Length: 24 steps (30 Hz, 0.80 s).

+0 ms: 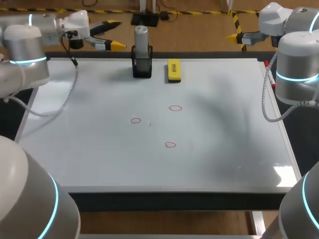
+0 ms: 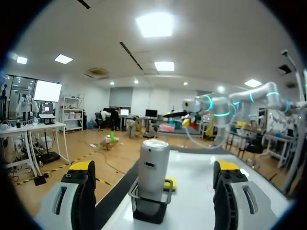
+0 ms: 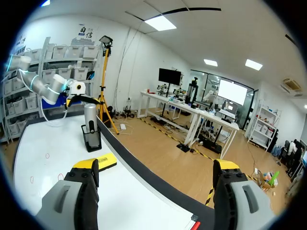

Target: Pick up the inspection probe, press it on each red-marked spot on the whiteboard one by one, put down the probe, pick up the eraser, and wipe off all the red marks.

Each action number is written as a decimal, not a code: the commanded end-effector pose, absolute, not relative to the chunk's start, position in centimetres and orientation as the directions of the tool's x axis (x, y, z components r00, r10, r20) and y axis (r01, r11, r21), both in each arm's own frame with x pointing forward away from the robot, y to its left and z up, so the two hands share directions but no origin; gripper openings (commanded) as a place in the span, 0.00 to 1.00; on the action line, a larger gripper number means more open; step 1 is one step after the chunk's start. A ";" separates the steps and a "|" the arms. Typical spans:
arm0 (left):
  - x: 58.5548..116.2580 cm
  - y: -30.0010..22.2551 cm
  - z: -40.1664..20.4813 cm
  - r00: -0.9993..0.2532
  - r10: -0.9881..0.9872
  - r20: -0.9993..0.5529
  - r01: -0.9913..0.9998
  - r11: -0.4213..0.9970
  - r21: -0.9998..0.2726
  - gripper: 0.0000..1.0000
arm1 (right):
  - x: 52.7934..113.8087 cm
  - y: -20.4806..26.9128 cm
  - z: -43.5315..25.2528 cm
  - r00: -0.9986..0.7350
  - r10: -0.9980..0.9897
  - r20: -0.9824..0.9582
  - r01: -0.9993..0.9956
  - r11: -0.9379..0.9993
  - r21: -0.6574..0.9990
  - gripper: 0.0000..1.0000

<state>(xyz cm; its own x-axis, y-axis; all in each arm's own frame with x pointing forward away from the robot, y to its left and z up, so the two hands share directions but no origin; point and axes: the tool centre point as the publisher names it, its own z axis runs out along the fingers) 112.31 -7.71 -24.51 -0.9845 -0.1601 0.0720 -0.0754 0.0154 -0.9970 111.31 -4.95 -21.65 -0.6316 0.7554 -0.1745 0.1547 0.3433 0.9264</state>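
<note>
The inspection probe (image 1: pixel 141 39), a grey cylinder, stands upright in a black holder (image 1: pixel 142 68) at the far edge of the whiteboard (image 1: pixel 89 149). Just right of it lies the yellow eraser (image 1: pixel 174 70). Three red circles (image 1: pixel 136 120) (image 1: pixel 175 108) (image 1: pixel 170 145) mark the board's middle. My left gripper (image 1: pixel 118 35) hangs open beyond the far left edge, pointing at the probe (image 2: pixel 152 165), well short of it. My right gripper (image 1: pixel 232 26) is open past the far right corner, holding nothing. In the right wrist view the probe (image 3: pixel 90 115) and eraser (image 3: pixel 101 162) lie to the left, just beyond the left finger.
A red marker pen (image 1: pixel 269 74) lies along the whiteboard's right frame. My right arm's white links (image 1: pixel 296 64) stand over the board's right edge, my left arm's (image 1: pixel 25 55) over its left corner.
</note>
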 end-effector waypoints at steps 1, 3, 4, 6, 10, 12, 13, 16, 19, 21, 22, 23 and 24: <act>113.4 -9.1 -25.0 -0.996 -0.051 0.069 -0.070 0.011 -0.998 1.00 | 111.4 -5.0 -21.6 -0.632 0.755 -0.174 0.156 0.344 0.926 1.00; 113.4 -9.8 -25.1 -0.996 -0.050 0.069 -0.069 0.009 -0.998 1.00 | 111.4 -5.0 -21.6 -0.632 0.755 -0.174 0.156 0.344 0.926 1.00; 113.4 -10.1 -25.1 -0.996 -0.052 0.071 -0.071 0.002 -0.997 1.00 | 111.4 -5.0 -21.6 -0.632 0.755 -0.174 0.156 0.344 0.926 1.00; 113.3 -10.8 -25.2 -0.996 -0.051 0.072 -0.072 -0.004 -0.997 1.00 | 111.4 -5.0 -21.6 -0.632 0.755 -0.174 0.156 0.344 0.926 1.00; 113.1 -12.1 -25.4 -0.995 -0.060 0.075 -0.075 -0.011 -0.997 1.00 | 111.4 -5.0 -21.6 -0.632 0.755 -0.174 0.156 0.344 0.926 1.00; 113.1 -12.6 -25.4 -0.995 -0.065 0.074 -0.073 -0.013 -0.997 1.00 | 111.4 -5.0 -21.6 -0.632 0.755 -0.174 0.156 0.344 0.926 1.00; 113.1 -12.9 -25.5 -0.995 -0.065 0.074 -0.073 -0.018 -0.997 1.00 | 111.4 -5.0 -21.6 -0.632 0.755 -0.174 0.156 0.344 0.926 1.00; 113.1 -13.6 -25.5 -0.995 -0.071 0.074 -0.073 -0.011 -0.997 1.00 | 111.4 -5.0 -21.6 -0.632 0.755 -0.174 0.156 0.344 0.926 1.00; 113.1 -14.2 -25.8 -0.994 -0.078 0.075 -0.074 -0.012 -0.997 1.00 | 111.4 -5.0 -21.6 -0.632 0.755 -0.174 0.156 0.344 0.926 1.00; 113.2 -14.6 -25.9 -0.994 -0.080 0.077 -0.076 -0.013 -0.997 1.00 | 111.4 -5.0 -21.6 -0.632 0.755 -0.174 0.156 0.344 0.926 1.00; 113.3 -14.8 -26.1 -0.994 -0.081 0.078 -0.077 -0.013 -0.997 1.00 | 111.4 -5.0 -21.6 -0.632 0.755 -0.174 0.156 0.344 0.926 1.00; 113.3 -15.0 -26.1 -0.993 -0.083 0.079 -0.078 -0.013 -0.997 1.00 | 111.4 -5.0 -21.6 -0.632 0.755 -0.174 0.156 0.344 0.926 1.00; 113.4 -15.2 -26.1 -0.993 -0.083 0.079 -0.078 -0.013 -0.997 1.00 | 111.4 -5.0 -21.6 -0.632 0.755 -0.174 0.156 0.344 0.926 1.00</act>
<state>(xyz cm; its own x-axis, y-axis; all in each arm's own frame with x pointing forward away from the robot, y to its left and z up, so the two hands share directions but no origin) 113.36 -14.56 -25.92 -0.9938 -0.0772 0.0797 -0.0791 -0.0109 -0.9968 111.31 -4.95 -21.65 -0.6316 0.7554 -0.1745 0.1547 0.3433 0.9264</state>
